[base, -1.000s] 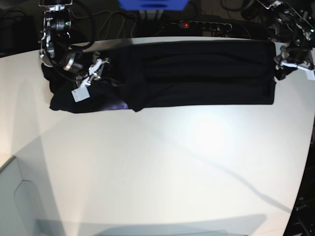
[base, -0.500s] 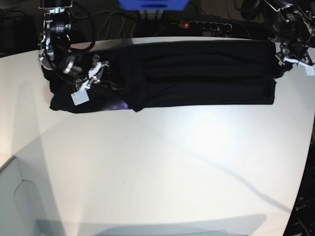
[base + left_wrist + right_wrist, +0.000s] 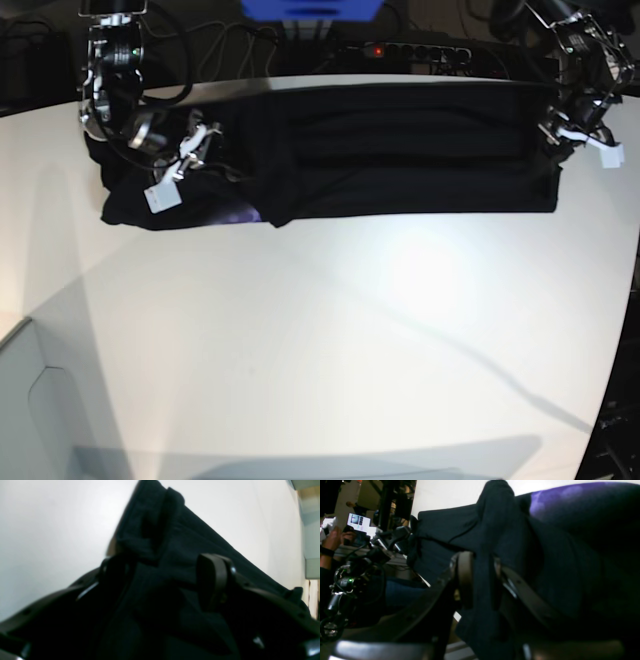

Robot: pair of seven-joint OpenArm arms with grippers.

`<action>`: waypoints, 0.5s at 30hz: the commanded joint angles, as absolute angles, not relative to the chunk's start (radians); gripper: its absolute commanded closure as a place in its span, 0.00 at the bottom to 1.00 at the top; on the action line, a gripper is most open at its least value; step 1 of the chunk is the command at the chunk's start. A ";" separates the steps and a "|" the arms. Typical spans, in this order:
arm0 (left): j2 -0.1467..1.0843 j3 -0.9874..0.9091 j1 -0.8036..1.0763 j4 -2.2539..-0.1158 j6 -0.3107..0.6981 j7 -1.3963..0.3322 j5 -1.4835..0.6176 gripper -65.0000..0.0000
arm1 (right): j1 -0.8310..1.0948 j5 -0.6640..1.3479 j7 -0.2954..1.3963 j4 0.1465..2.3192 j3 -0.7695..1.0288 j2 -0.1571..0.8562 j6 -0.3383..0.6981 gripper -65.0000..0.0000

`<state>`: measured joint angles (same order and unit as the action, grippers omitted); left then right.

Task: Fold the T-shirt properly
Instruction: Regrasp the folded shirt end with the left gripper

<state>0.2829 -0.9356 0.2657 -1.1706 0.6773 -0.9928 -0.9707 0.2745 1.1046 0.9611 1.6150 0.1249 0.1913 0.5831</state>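
Black soft cotton T-shirt [image 3: 400,150]; purple print [image 3: 560,497] beside the right hand [image 3: 480,577]. Smooth white bench [image 3: 330,340]. Both hands black, left hand [image 3: 160,580] included. White tag [image 3: 163,196] below the right hand.

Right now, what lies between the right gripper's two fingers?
Nothing; the black T-shirt lies beneath and beyond the right gripper's fingers, seen in the right wrist view.

The base view looks down from high at the front over the whole white bench [image 3: 330,330]. Each wrist view sits very near behind its own fingers [image 3: 212,580], [image 3: 465,577] and looks along the black T-shirt [image 3: 400,150], which all three views share.
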 commanded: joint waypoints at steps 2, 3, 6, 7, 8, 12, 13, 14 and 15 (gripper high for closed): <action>0.272 -0.921 0.298 -1.162 0.656 -1.084 -0.880 0.34 | 0.271 1.132 0.947 1.633 0.124 0.199 0.587 0.81; 0.271 -0.921 0.302 -1.162 0.656 -1.084 -0.880 0.34 | 0.272 1.132 0.949 1.633 0.124 0.199 0.587 0.81; 0.271 -0.921 0.305 -1.162 0.656 -1.084 -0.880 0.34 | 0.272 1.132 0.949 1.629 0.124 0.197 0.587 0.81; 0.271 -0.921 0.305 -1.162 0.656 -1.084 -0.880 0.34 | 0.272 1.132 0.949 1.629 0.122 0.197 0.587 0.81; 0.271 -0.921 0.305 -1.162 0.656 -1.084 -0.880 0.34 | 0.272 1.132 0.949 1.632 0.122 0.197 0.587 0.81; 0.269 -0.921 0.305 -1.162 0.656 -1.079 -0.880 0.34 | 0.274 1.132 0.951 1.629 0.122 0.196 0.587 0.81; 0.266 -0.921 0.305 -1.162 0.656 -1.078 -0.880 0.35 | 0.274 1.132 0.952 1.632 0.122 0.196 0.587 0.81; 0.262 -0.921 0.303 -1.162 0.659 -1.078 -0.880 0.37 | 0.274 1.132 0.952 1.632 0.122 0.196 0.587 0.81; 0.260 -0.921 0.303 -1.162 0.662 -1.078 -0.880 0.40 | 0.274 1.132 0.952 1.632 0.122 0.196 0.588 0.81</action>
<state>0.2687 -0.9329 0.2794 -1.1717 0.6849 -0.9855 -0.9806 0.2783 1.1042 0.9646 1.6146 0.1211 0.1909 0.5831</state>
